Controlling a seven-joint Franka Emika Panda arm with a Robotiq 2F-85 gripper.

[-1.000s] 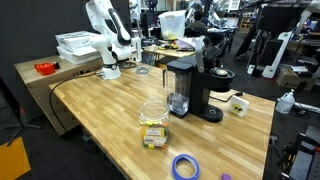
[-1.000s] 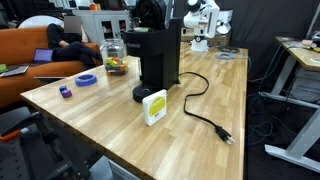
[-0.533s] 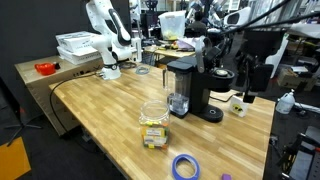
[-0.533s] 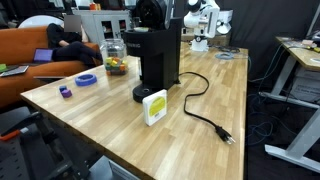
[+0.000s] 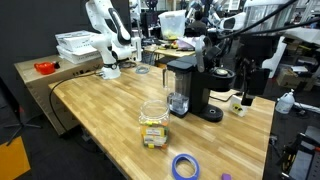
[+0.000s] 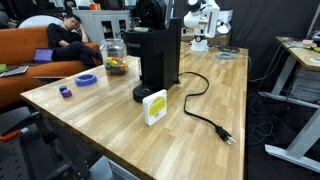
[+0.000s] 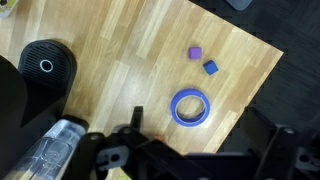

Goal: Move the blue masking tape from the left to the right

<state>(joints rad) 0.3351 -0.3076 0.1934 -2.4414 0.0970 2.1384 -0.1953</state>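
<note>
Near the desk (image 7: 120, 50) corner, clear of the coffee maker (image 7: 45, 65), the blue masking tape (image 7: 190, 107) lies flat and untouched, so the fingers (image 7: 136, 122), spread apart and empty overhead, likely have open access.

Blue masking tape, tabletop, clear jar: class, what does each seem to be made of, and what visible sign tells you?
Blue masking tape: probably crepe paper, matte; a flat blue-violet ring with no glare.
Tabletop: wood with a smooth satin finish; joined strips with visible grain.
Clear jar: glass or clear plastic, cannot tell which; its colourful contents show through the wall.
</note>
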